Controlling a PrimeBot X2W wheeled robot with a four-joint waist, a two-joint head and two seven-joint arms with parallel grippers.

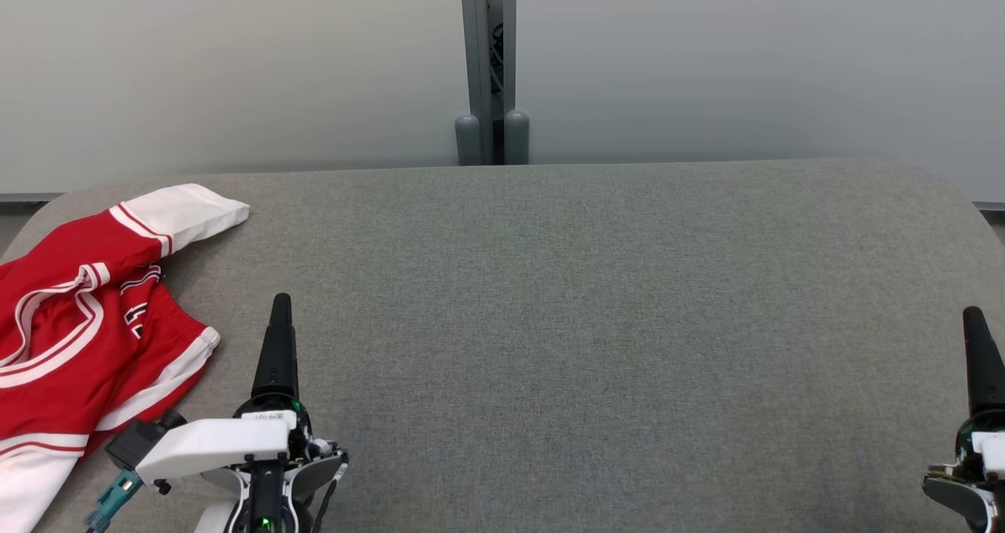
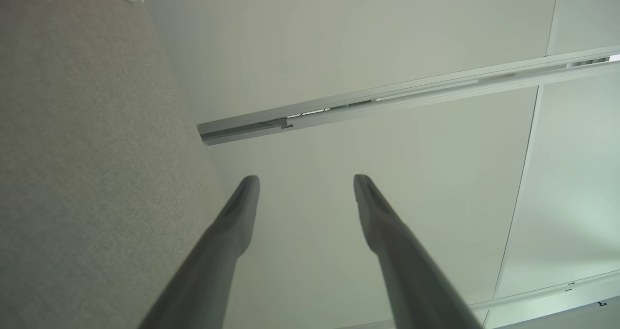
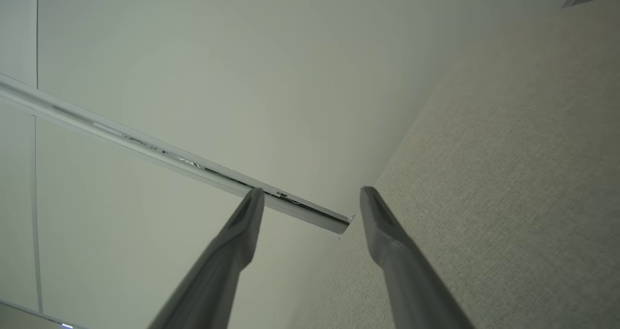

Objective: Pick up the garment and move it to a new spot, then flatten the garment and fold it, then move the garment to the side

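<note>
A red garment [image 1: 86,321] with white trim and white sleeves lies crumpled at the left end of the grey padded table [image 1: 550,321], one white sleeve stretched toward the table's far edge and the rest running off the table's near-left corner out of view. The left gripper [image 2: 306,179] is over the table's near edge, just to the right of the garment's hem and apart from it, its two dark fingers spread wide with nothing between them and pointing toward the table's far edge. The right gripper [image 3: 312,191] is at the table's near-right corner, well apart from the garment, its fingers likewise spread and empty, pointing the same way. Beyond the table's far edge stands a pale wall [image 1: 235,62], with a grey post [image 1: 491,70] rising behind the middle of that edge.
</note>
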